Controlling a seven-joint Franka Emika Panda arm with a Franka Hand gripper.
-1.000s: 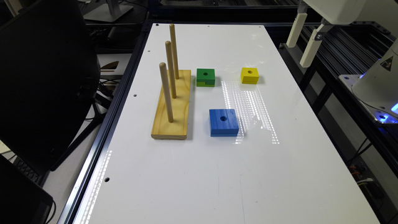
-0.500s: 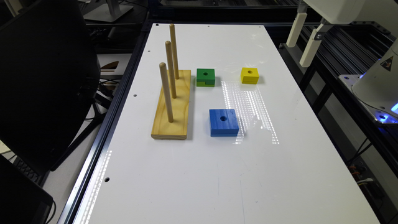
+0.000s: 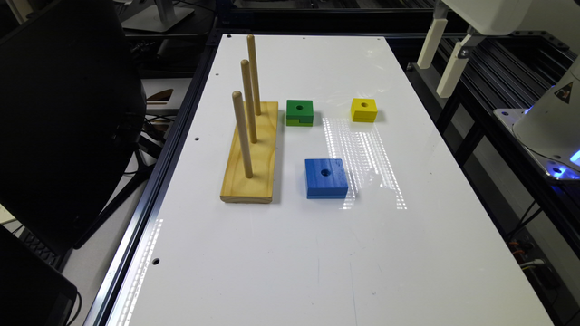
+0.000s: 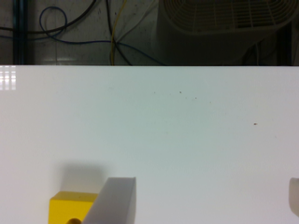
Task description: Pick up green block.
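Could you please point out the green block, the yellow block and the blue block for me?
green block point(image 3: 299, 108): exterior view, on its dark-green top face.
yellow block point(image 3: 364, 105): exterior view, on its top face.
blue block point(image 3: 325, 173): exterior view, on its top face.

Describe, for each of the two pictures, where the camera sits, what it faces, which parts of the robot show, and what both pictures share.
Exterior view: raised above one short end of the white table, looking down its length at the peg board, green block, yellow block and blue block; the claw hangs at the exterior view's upper right.
Wrist view: on the arm, looking across the table toward cables; a claw finger shows.
Shared: the table and yellow block.
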